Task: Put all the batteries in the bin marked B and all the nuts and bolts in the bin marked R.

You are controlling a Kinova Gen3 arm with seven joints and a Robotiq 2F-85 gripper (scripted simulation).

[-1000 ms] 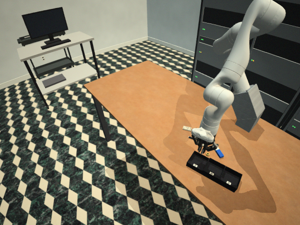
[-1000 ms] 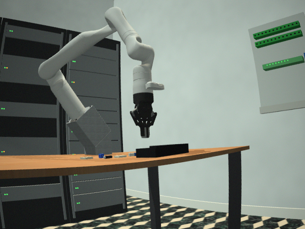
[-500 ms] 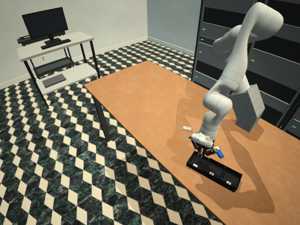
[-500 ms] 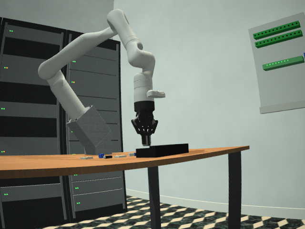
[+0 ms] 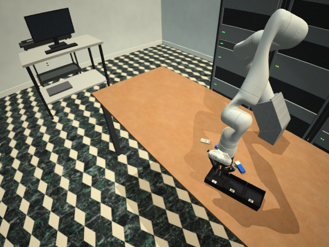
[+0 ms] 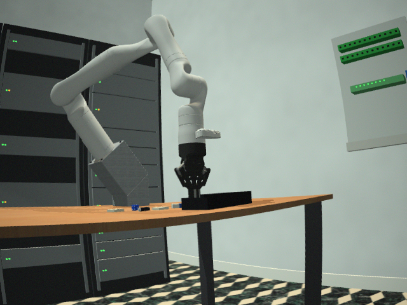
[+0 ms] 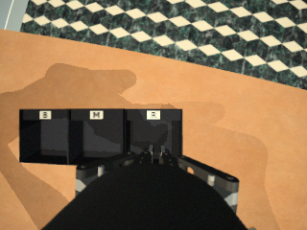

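Straight down points the hand (image 5: pixel 221 170) (image 6: pixel 194 193) (image 7: pixel 156 151), its fingers nearly together over the compartment marked R (image 5: pixel 214 175) (image 7: pixel 153 131); I can't tell whether something small is pinched between them. In the outside view the fingertips reach down behind the near rim of the black tray.

Biggest of all are the dark server racks (image 5: pixel 239 19) (image 6: pixel 42 131), standing behind the bench (image 5: pixel 148 106) (image 6: pixel 98 220). Next comes the white arm (image 5: pixel 255 71) (image 6: pixel 194 82), bent high over the bench top. Below the hand sits the long black tray (image 5: pixel 233 193) (image 6: pixel 226 201) (image 7: pixel 69 136), flat on the bench and split into three: B (image 5: pixel 253 195) (image 7: pixel 54 136) at one end, M (image 5: pixel 235 185) (image 7: pixel 98 136) between, R at the other end.

Close by the tray lies a blue-and-white block (image 5: pixel 240 166) (image 6: pixel 176 205). Two flat pale pieces, one farther off (image 5: pixel 205 141) (image 6: pixel 115 210) and one nearer the tray (image 6: pixel 160 208), lie on the bench too. Between them, outside the tray, is a dark cylinder (image 5: pixel 207 150) (image 6: pixel 144 209) on its side, likely a battery, beside a small blue die (image 5: pixel 216 146) (image 6: pixel 135 207).

The hand (image 5: pixel 218 173) (image 6: pixel 194 196) (image 7: pixel 156 151) has descended into bin R (image 5: pixel 208 181) (image 6: pixel 193 203) (image 7: pixel 177 126).
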